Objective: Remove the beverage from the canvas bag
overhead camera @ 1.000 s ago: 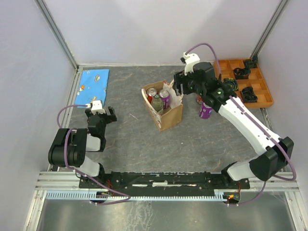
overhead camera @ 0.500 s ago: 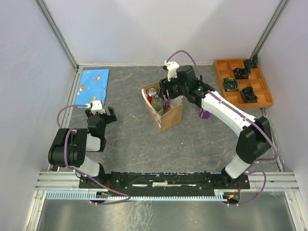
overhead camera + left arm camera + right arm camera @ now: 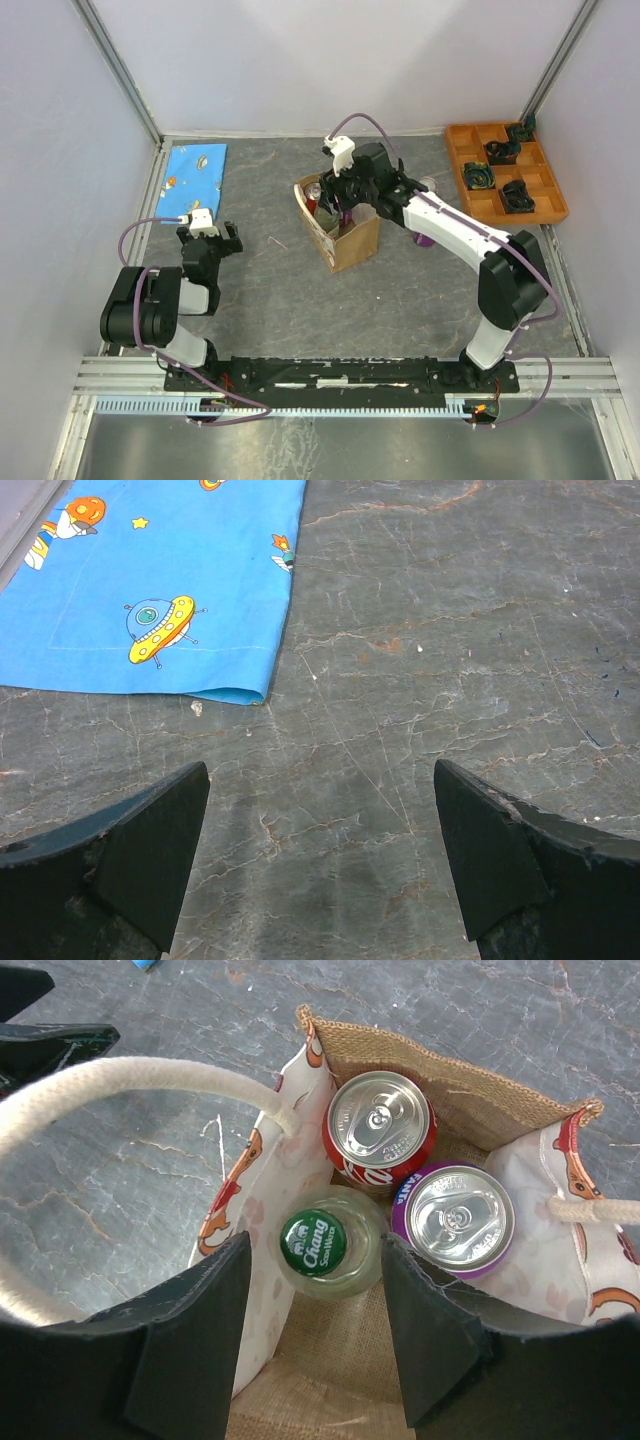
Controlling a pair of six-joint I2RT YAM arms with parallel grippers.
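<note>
The tan canvas bag stands open at mid-table, its lining pale with orange prints. Inside it stand a red cola can, a purple Fanta can and a clear glass bottle with a green Chang cap. My right gripper hovers open just above the bag's mouth, its fingers either side of the bottle, not touching it; in the top view it covers the bag's far side. Another purple can stands right of the bag, mostly hidden by the arm. My left gripper is open and empty over bare table.
A blue printed cloth lies at the far left, also in the left wrist view. An orange compartment tray with dark parts sits at the far right. A cream loop handle arcs over the bag's left side.
My right arm has swung left from beside the bag to directly over its mouth, uncovering less of the cans in the top view. The left arm has not moved.
</note>
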